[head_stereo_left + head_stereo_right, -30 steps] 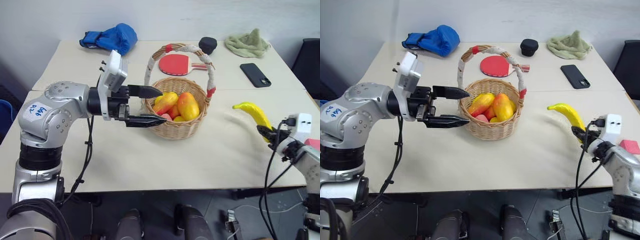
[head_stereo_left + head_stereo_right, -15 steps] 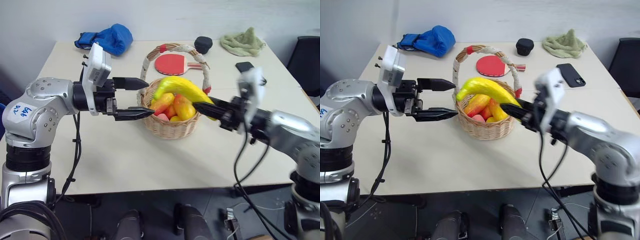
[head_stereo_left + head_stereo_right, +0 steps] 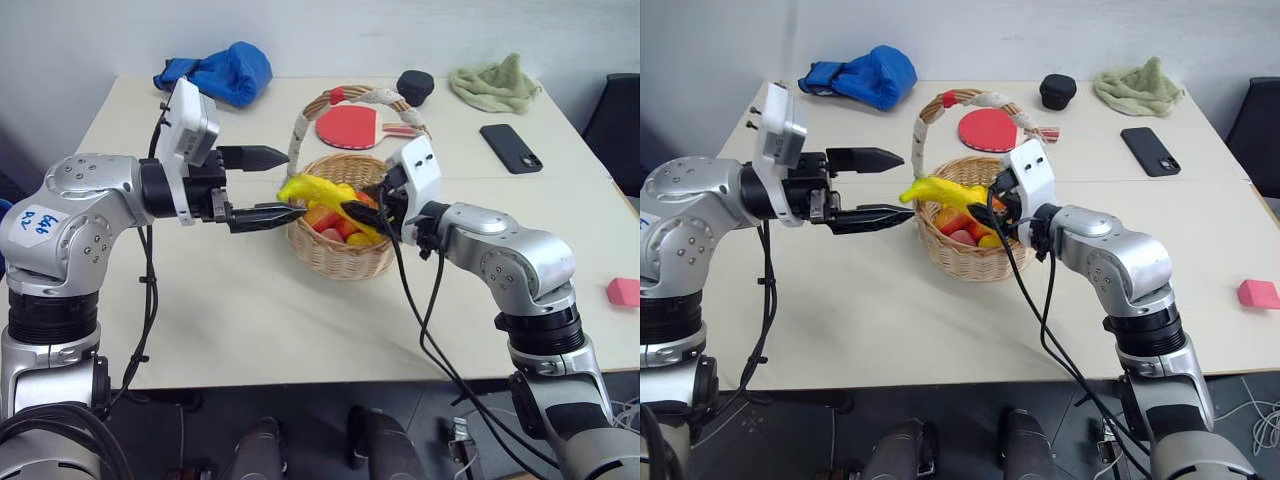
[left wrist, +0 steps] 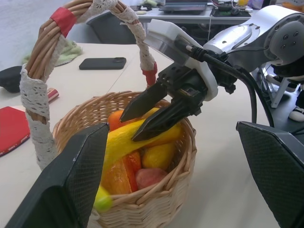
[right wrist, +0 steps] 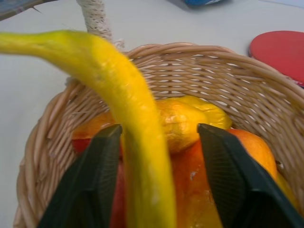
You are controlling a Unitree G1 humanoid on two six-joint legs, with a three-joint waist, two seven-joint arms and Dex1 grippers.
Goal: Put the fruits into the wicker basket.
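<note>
The wicker basket stands mid-table with two orange-yellow mangoes and a reddish piece inside. The yellow banana lies across the basket's top, its tip sticking out over the left rim. My right gripper reaches in from the right, open, with the banana loose between its fingers, leaning on one of them. My left gripper hovers open just left of the basket, holding nothing. A small pink chunk lies on the table at the far right.
Behind the basket lies a red paddle. A blue glove, a black round object, a green cloth and a black phone sit along the back of the table.
My right arm swung left from the table's right side, carrying the banana over the basket, and its fingers have spread. The left gripper stayed beside the basket.
</note>
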